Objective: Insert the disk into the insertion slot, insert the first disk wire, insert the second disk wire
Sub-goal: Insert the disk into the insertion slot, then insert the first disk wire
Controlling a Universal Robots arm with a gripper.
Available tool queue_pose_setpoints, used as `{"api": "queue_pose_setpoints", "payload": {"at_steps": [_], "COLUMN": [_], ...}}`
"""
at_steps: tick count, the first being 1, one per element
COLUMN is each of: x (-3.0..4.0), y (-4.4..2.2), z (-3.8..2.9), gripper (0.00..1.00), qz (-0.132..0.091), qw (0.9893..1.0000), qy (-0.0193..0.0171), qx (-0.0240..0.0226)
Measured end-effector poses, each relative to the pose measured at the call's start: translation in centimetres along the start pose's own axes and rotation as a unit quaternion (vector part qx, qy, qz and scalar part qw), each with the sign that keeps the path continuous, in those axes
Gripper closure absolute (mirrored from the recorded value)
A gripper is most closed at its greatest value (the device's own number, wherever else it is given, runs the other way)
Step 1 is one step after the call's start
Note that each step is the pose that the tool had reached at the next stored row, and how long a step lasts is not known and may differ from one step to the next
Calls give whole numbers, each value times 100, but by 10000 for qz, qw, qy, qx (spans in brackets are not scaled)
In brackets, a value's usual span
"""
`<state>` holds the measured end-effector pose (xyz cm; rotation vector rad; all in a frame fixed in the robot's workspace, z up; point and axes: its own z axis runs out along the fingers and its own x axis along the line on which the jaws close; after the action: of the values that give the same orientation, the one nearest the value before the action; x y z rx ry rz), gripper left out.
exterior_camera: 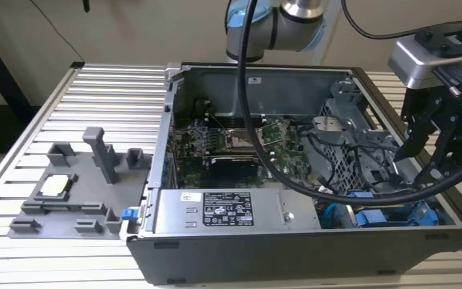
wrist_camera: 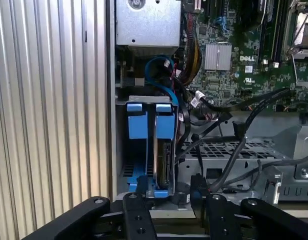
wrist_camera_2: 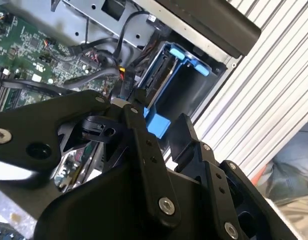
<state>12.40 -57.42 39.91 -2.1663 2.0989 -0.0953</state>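
Released claw [exterior_camera: 411,168], fingers spread astride disk [wrist_camera: 163,160] standing on edge inside computer case [exterior_camera: 239,256], lower right of exterior view.

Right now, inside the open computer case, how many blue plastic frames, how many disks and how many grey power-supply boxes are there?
blue plastic frames: 2
disk, standing in one of the frames: 1
grey power-supply box: 1
Total: 4
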Motion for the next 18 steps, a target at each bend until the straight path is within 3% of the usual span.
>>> {"api": "queue_pose_setpoints", "payload": {"at_steps": [3, 7, 10, 13, 18], "x": [-8, -26, -36, -41, -48], "y": [1, 1, 2, 4, 8], "z": [3, 4, 16, 31, 61], "gripper": [53, 53, 53, 53, 53], "qz": [-217, -300, -354, -368, -389], "qw": [9998, 9995, 9993, 9991, 9989], "qy": [-28, -77, -142, -208, -246], "qx": [-8, -7, 1, 27, 99]}}
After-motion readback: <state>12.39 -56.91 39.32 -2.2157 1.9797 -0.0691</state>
